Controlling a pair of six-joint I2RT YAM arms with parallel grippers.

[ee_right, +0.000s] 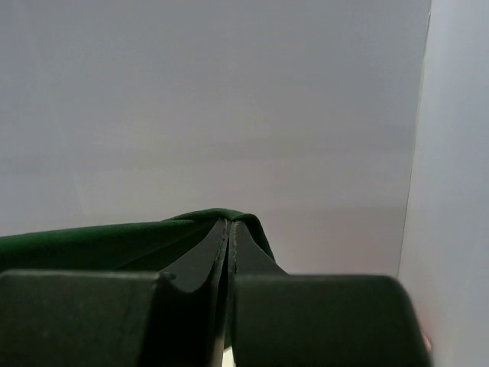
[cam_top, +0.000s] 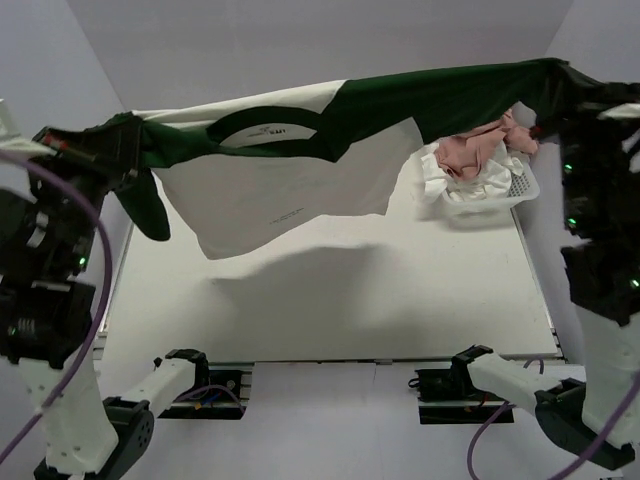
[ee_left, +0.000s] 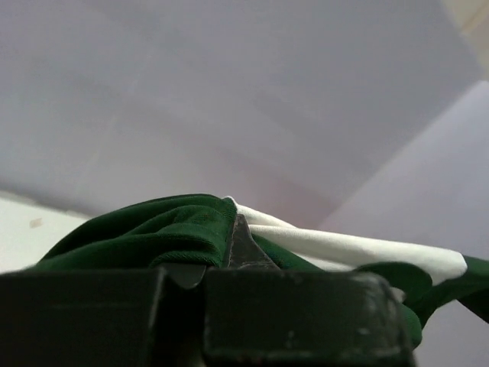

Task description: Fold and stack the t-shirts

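Our left hand [cam_top: 128,150] and right hand [cam_top: 556,90] pinch the green-sleeved white cloth t-shirt [cam_top: 290,195], stretched taut above the table [cam_top: 330,310].

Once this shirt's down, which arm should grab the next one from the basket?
Right, probably: the right hand holds the shirt beside the basket; the left hand is across the table.

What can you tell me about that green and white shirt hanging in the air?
The t-shirt is soft cloth: white body, dark green sleeves and collar, small dark lettering. It hangs stretched above the table, not touching it, its lower edge drooping free. The left jaws are closed on one green end, the right jaws on the other.
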